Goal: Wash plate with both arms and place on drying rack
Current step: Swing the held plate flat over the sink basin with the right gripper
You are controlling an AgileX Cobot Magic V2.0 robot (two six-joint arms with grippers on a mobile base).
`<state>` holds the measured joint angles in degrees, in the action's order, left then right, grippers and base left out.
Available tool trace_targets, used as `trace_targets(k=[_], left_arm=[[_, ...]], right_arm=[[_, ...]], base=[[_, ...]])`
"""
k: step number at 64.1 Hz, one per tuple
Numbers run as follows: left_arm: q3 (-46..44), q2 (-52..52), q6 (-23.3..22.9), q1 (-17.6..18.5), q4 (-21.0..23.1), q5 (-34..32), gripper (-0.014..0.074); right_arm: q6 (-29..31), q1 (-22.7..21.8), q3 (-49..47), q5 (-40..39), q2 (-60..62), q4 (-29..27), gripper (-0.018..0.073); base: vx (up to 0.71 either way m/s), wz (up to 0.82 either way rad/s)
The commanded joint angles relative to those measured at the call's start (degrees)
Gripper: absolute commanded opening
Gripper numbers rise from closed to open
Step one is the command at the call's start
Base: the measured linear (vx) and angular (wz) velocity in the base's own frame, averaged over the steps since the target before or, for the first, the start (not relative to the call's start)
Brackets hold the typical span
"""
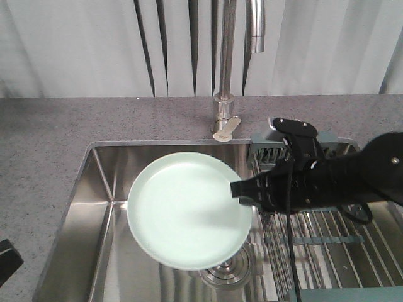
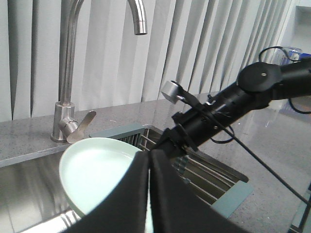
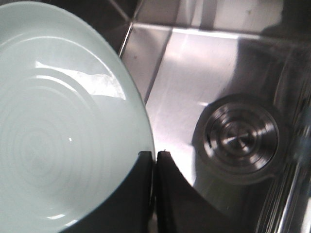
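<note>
Front view, right claw [image 1: 237,190] clamping plate [image 1: 182,214] edge

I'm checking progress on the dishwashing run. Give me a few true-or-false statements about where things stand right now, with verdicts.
1. The right hand grips the plate by its rim above the sink. True.
2. Water is running from the tap. False: no stream shows below it.
3. The plate sits in the drying rack. False: it hangs over the sink, left of the rack.
4. The drain lies under the plate's near edge. True.
</note>
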<state>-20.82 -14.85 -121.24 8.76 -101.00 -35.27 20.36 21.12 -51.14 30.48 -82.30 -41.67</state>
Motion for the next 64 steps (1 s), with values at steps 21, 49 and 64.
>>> trace_targets(k=[21,49,64], left_arm=[[-1.4,-0.7,0.0,0.3,-1.2,1.4,-0.0006],[-1.4,-0.7,0.0,0.3,-1.2,1.4,-0.0006],[-1.4,-0.7,0.0,0.3,-1.2,1.4,-0.0006]], right_arm=[[0.2,-19.2,-6.4,16.7,5.3,11.0,-0.0002],[-8.5,1.2,4.0,-1.0,10.1,4.6,-0.0002],[-9.1,-3.5,-7.6,0.4,0.3,11.2,-0.0002]], base=[[0.0,0.0],[0.0,0.0],[0.0,0.0]])
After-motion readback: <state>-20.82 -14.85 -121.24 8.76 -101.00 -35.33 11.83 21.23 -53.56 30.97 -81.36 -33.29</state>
